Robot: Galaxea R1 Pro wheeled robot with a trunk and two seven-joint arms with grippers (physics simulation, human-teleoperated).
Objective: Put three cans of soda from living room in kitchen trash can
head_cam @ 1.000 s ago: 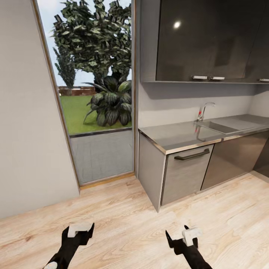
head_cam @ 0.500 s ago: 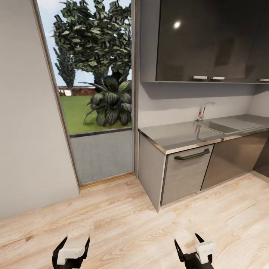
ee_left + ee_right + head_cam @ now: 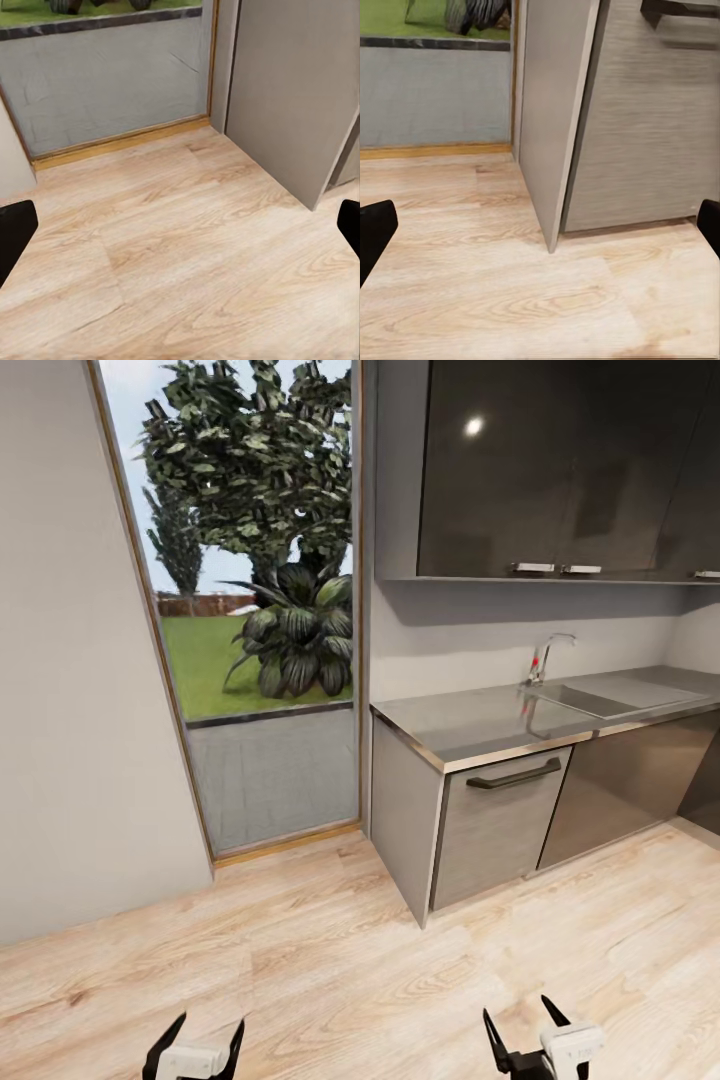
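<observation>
I am in the kitchen, facing a steel worktop (image 3: 480,725) with a sink (image 3: 600,698) and a tap (image 3: 545,655). The cans of soda and the tash can are out of view. My left gripper (image 3: 208,1032) sits at the bottom edge of the head view, open, with nothing between its fingers. My right gripper (image 3: 520,1022) is also low in that view, open and empty. In the left wrist view the left gripper (image 3: 180,232) hangs over bare wood floor. In the right wrist view the right gripper (image 3: 540,225) faces the corner of the base cabinet (image 3: 555,112).
A tall glass door (image 3: 260,660) to the garden stands ahead on the left, beside a grey wall (image 3: 70,710). Dark glossy upper cabinets (image 3: 560,470) hang over the worktop. A drawer front with a dark handle (image 3: 515,775) faces me. Light wood floor (image 3: 340,960) lies in front.
Both grippers have drawn back toward the bottom edge of the head view, the arms now almost out of frame. The room has not shifted.
</observation>
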